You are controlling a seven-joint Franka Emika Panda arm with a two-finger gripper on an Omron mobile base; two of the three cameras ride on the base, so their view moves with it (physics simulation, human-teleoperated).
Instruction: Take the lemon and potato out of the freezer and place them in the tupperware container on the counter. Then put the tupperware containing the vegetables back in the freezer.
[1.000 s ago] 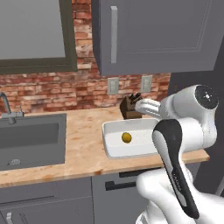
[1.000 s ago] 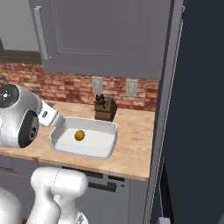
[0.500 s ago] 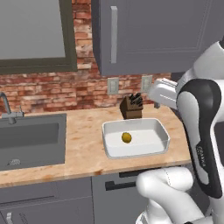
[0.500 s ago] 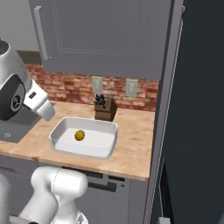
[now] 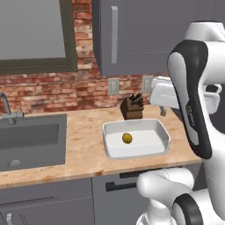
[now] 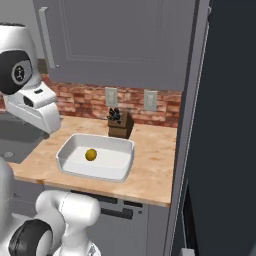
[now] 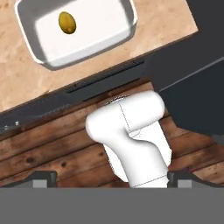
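- My gripper (image 7: 112,175) is empty, fingers wide apart, looking down past the counter (image 7: 26,83) edge at the wood floor (image 7: 52,153).
- The tub (image 5: 136,138) sits on the counter (image 5: 83,145), one dull yellow lump, lemon (image 5: 127,138) I'd say, inside near center.
- Knife block (image 5: 132,107) at the tub's 12 o'clock; sink (image 5: 30,140) at 9; freezer (image 6: 220,130) at 3.

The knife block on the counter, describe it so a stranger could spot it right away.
Find the beige counter under the brick wall. Behind the white tupperware container, against the wall, stands the knife block: the one small dark brown wooden thing there, with black handles sticking up.
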